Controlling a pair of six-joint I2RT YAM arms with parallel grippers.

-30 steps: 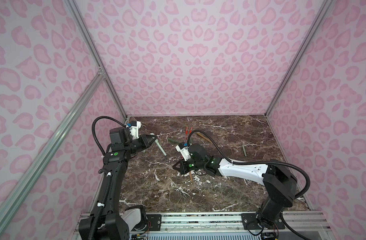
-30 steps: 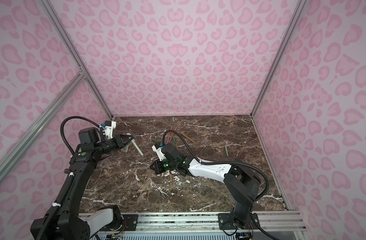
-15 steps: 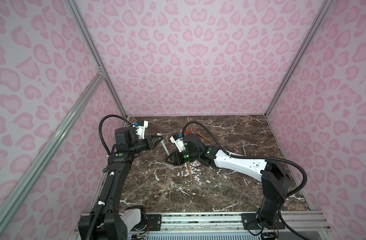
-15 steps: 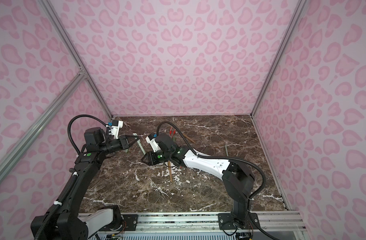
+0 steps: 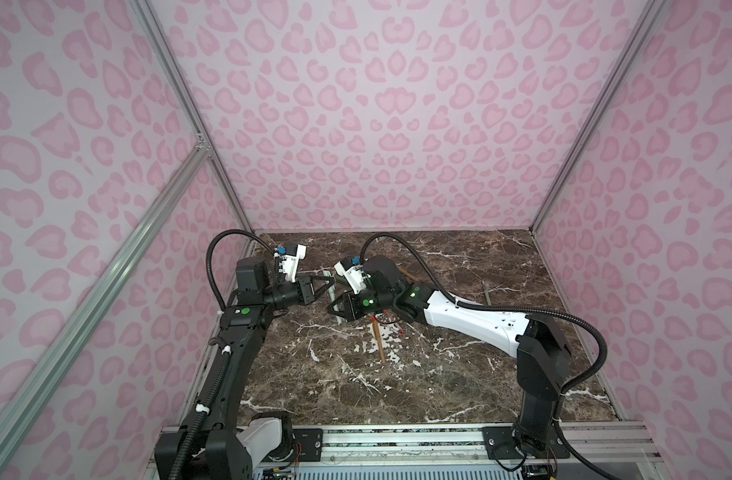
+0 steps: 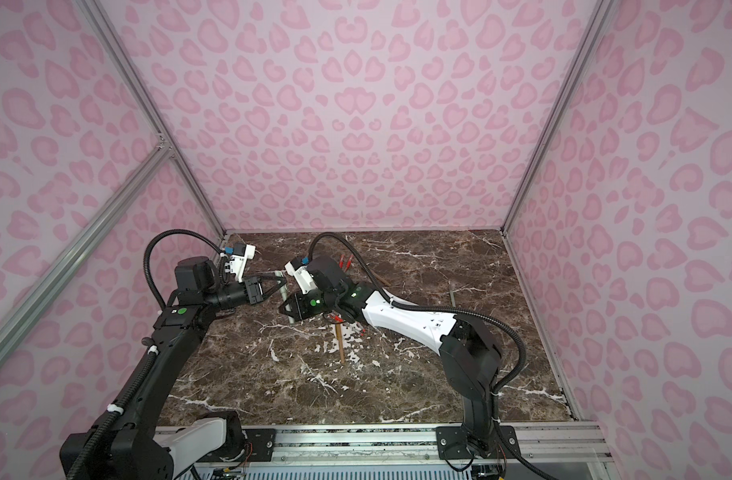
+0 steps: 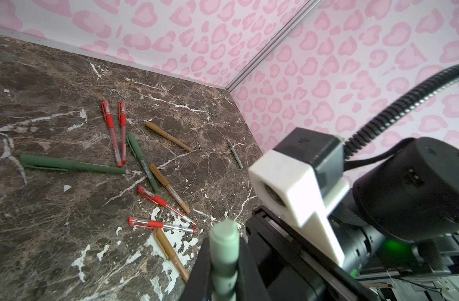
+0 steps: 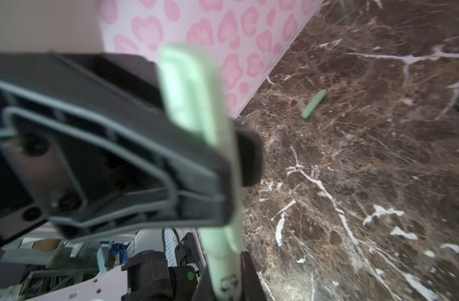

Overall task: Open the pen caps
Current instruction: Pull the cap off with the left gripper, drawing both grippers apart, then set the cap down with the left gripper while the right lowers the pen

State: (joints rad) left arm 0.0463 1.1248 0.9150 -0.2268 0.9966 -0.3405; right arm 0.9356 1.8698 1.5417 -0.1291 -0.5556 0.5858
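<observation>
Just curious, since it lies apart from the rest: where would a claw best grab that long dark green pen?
Probably mid-barrel, from straight above: the long dark green pen lies flat with bare marble either side, leaving its clipped cap free to pull.

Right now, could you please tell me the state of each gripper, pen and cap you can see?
Left gripper: shut on the pale green pen.
Right gripper: shut on that pen too.
Pale green pen: capped, held aloft.
Loose cap: off, lying flat.
Red pens: capped, lying flat.
Dark green pen: capped, lying flat.
</observation>
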